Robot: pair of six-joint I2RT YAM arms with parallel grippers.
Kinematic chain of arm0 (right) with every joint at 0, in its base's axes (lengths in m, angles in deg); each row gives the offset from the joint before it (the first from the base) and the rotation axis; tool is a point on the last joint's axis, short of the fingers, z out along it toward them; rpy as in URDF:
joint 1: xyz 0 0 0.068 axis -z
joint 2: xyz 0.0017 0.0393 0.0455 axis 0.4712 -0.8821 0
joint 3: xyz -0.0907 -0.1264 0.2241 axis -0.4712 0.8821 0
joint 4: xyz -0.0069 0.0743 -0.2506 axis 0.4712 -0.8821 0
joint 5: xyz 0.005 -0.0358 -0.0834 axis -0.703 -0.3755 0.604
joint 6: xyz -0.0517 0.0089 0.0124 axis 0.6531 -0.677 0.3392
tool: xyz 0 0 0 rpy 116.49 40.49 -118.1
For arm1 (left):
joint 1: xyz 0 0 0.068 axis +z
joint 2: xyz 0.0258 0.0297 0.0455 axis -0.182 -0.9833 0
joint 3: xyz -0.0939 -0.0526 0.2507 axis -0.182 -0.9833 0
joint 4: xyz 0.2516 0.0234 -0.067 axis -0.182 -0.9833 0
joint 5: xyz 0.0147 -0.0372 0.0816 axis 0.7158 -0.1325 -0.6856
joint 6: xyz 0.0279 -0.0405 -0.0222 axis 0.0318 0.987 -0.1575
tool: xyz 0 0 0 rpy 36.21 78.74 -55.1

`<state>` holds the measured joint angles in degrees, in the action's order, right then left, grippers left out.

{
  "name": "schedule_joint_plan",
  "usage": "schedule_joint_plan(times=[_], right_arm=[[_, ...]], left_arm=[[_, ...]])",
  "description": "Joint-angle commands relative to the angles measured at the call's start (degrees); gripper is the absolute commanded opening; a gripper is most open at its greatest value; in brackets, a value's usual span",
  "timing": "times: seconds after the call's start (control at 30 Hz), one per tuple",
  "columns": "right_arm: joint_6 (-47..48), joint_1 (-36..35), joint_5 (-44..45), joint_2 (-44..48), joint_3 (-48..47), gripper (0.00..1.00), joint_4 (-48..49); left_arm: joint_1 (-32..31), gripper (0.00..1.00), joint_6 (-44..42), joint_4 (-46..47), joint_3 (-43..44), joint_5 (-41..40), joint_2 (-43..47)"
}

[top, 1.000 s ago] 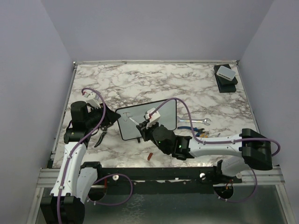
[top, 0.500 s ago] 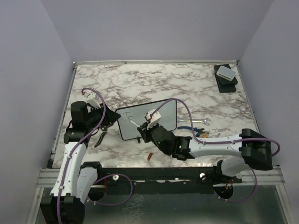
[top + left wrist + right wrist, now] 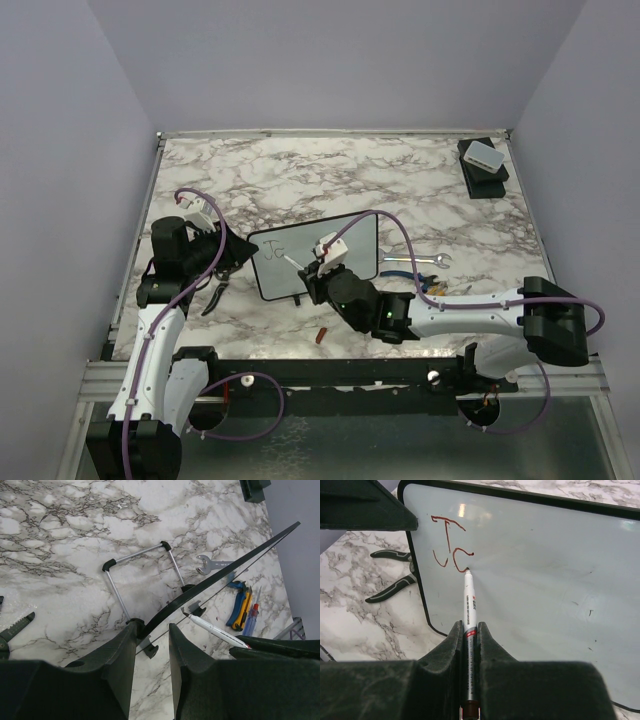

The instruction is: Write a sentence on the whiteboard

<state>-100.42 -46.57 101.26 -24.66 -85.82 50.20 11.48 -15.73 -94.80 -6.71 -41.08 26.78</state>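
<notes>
The whiteboard (image 3: 305, 238) stands tilted on its wire leg at the table's middle left. It also shows in the right wrist view (image 3: 535, 570) and edge-on in the left wrist view (image 3: 225, 567). The sentence (image 3: 449, 550) is only a reddish "J" and an open curve like a "c" at the board's top left. My right gripper (image 3: 468, 627) is shut on a white marker (image 3: 469, 600), whose tip touches the board at the curve's lower end. My left gripper (image 3: 150, 632) is at the board's left corner, jaws apart, with the left fingertip against the frame.
Black pliers (image 3: 218, 290) lie left of the board. A wrench (image 3: 425, 260) and blue, yellow and red hand tools (image 3: 242, 612) lie to its right. A red marker cap (image 3: 321, 335) lies near the front edge. A black box (image 3: 483, 165) sits at the back right.
The marker tip has drawn more on the board: after the "J" strokes came an open curve. My right gripper shifted slightly with it. The left arm has not moved.
</notes>
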Motion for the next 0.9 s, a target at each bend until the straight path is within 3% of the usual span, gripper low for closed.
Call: schedule_joint_plan(times=[0.0,0.7,0.87], right_arm=[[3.05,0.47,5.04,0.17,-1.34,0.01,1.78],[5.23,0.47,4.71,-0.3,-2.56,0.01,3.19],[7.01,0.29,-2.35,3.47,0.71,0.01,5.34]], left_arm=[[-0.62,0.32,0.39,-0.16,-0.52,0.84,0.56],[-0.6,0.33,0.34,-0.16,-0.52,0.84,0.67],[-0.64,0.33,0.44,-0.16,-0.52,0.84,0.57]])
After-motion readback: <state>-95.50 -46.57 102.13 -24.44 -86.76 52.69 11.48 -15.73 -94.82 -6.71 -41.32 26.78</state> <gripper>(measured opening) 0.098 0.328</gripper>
